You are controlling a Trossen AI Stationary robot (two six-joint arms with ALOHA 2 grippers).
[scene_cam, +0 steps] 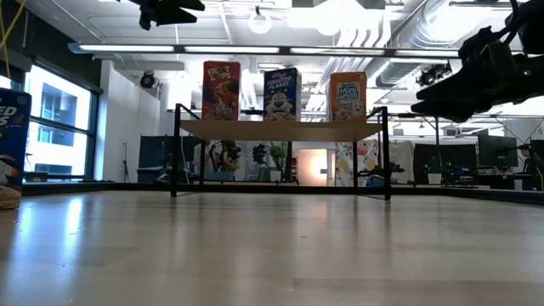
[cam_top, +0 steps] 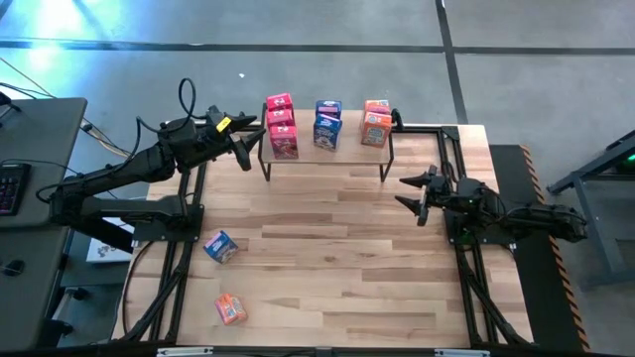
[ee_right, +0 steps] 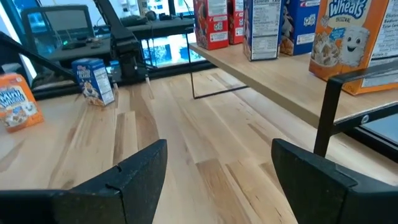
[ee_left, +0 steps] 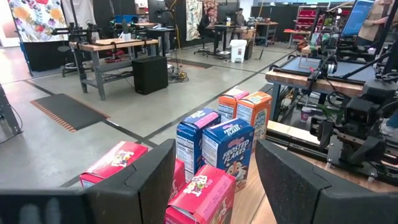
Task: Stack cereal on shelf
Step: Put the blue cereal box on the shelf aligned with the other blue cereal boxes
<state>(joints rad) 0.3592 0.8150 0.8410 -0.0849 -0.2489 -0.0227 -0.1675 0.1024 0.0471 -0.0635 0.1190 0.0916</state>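
The shelf (cam_top: 327,159) stands at the table's far edge, its board on thin black legs. On it stand cereal boxes in three rows: red (cam_top: 282,124), blue (cam_top: 327,124) and orange (cam_top: 376,122). A blue box (cam_top: 220,246) and an orange box (cam_top: 230,308) lie on the tabletop near its left side. My left gripper (cam_top: 253,144) hovers open beside the shelf's left end, above the height of the boxes (scene_cam: 170,10). Past its fingers I see the red boxes (ee_left: 202,196). My right gripper (cam_top: 404,192) stands open near the shelf's right legs, with nothing between its fingers (ee_right: 219,149).
The shelf's black right leg (ee_right: 326,118) stands close in front of my right gripper. Bare wooden tabletop (cam_top: 337,258) stretches between the shelf and the near edge. Beyond the table are desks, chairs and a seated person (ee_left: 208,18) far off.
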